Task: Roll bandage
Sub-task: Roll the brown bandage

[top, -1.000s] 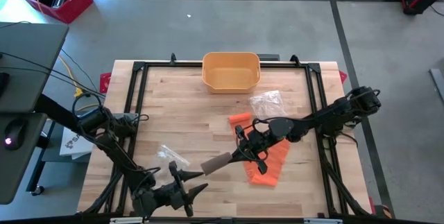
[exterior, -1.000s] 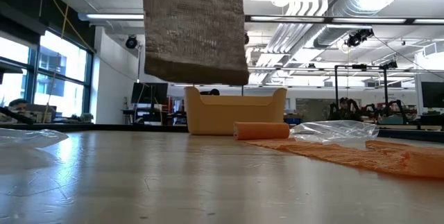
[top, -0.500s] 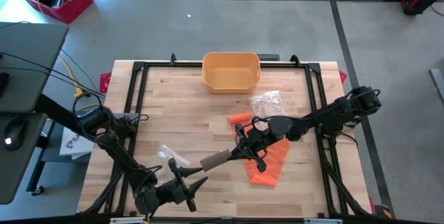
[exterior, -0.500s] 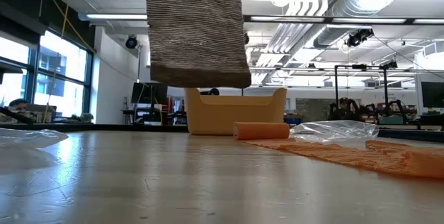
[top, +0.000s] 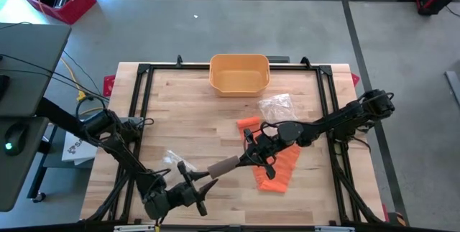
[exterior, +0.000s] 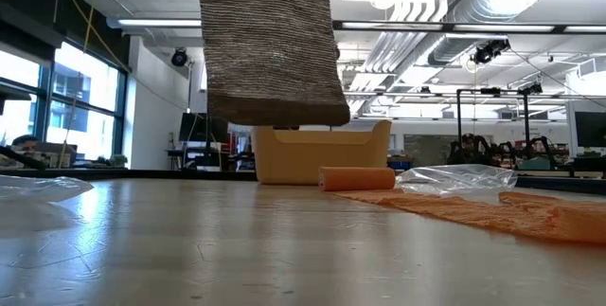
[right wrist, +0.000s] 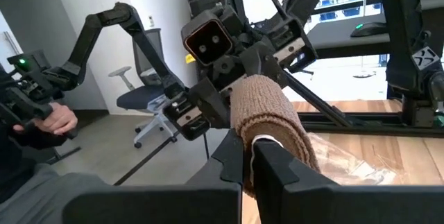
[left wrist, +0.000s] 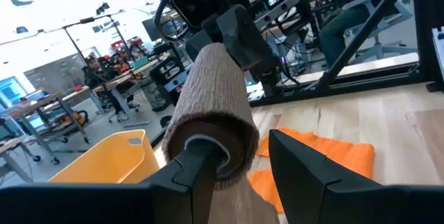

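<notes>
A brown bandage roll (top: 223, 166) hangs level above the table's near middle; in the low view the roll (exterior: 270, 41) is clear of the wood. My right gripper (top: 243, 160) is shut on its far right end. My left gripper (left wrist: 239, 144) stands open at the roll's near end (left wrist: 208, 137), one finger before the end's core and the other beside the roll's outer wall. An orange bandage (top: 277, 167) lies spread on the table under my right arm, its rolled end (top: 249, 122) toward the far side. My right gripper holds the brown roll by its end (right wrist: 267, 137), the fingers (right wrist: 239, 161) close together and pointing level along the roll; they hide the place of contact. The roll sticks out level past them, lifted clear of the table. My left gripper: I cannot tell whether it touches the roll.
A yellow bin (top: 239, 72) stands at the far edge's middle. One clear plastic wrapper (top: 277, 105) lies right of the middle and another (top: 178, 160) at the near left. A black frame (top: 144, 117) rims the table. A person's hand (right wrist: 59, 116) shows beyond the table.
My left gripper has crept toward the table's far side, up to the roll's near end, and its fingers have drawn closer together. The brown roll has stayed lifted in my right gripper.
</notes>
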Controlling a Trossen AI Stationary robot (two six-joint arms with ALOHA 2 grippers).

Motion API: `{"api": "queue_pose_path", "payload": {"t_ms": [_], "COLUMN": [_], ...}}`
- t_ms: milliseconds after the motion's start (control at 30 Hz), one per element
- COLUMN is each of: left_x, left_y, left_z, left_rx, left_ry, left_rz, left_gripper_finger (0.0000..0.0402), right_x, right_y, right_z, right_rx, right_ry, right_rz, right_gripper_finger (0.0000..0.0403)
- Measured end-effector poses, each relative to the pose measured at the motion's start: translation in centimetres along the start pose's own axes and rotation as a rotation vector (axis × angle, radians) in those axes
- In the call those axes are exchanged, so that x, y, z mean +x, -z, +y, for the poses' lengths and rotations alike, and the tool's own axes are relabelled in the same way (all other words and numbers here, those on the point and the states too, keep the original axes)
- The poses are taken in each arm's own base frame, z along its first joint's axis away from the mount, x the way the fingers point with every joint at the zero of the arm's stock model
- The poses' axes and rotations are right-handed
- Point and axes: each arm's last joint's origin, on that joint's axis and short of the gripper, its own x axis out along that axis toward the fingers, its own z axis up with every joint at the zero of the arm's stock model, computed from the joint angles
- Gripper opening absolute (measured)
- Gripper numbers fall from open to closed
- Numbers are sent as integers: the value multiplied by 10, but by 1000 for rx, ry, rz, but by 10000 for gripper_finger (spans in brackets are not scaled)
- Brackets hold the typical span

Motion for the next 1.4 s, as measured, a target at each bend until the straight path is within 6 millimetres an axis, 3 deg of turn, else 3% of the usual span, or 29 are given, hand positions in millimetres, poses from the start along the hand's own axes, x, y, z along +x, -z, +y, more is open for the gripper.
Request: {"api": "queue_pose_path", "payload": {"t_ms": [367,600,667,767,967,1133,1300,1400], "left_x": [16,17,16,11,0,17,28,33], "left_y": [2,2,2,1,-4,37,105,135], "left_z": [5,5,4,3,8,24,56,71], "left_rx": [-27,-110,-160,-257,-456,-551,-690,-759], "left_ry": [-49,-51,-46,-50,-122,-201,-187,-166], "left_rz": [18,17,13,11,11,18,48,90], "left_gripper_finger": [118,33,13,14,7,7,7,7], "right_x": [0,0,0,-5,-30,-34,-13,1], "right_y": [-1,2,4,3,2,17,54,82], "right_z": [0,-1,-2,-4,0,13,20,12], "right_rx": [-7,-66,-83,-77,-58,-55,-54,-78], "right_ry": [0,45,57,75,145,145,66,57], "right_rz": [-4,25,42,108,352,496,568,590], "right_gripper_finger": [3,26,41,77,143,150,151,151]}}
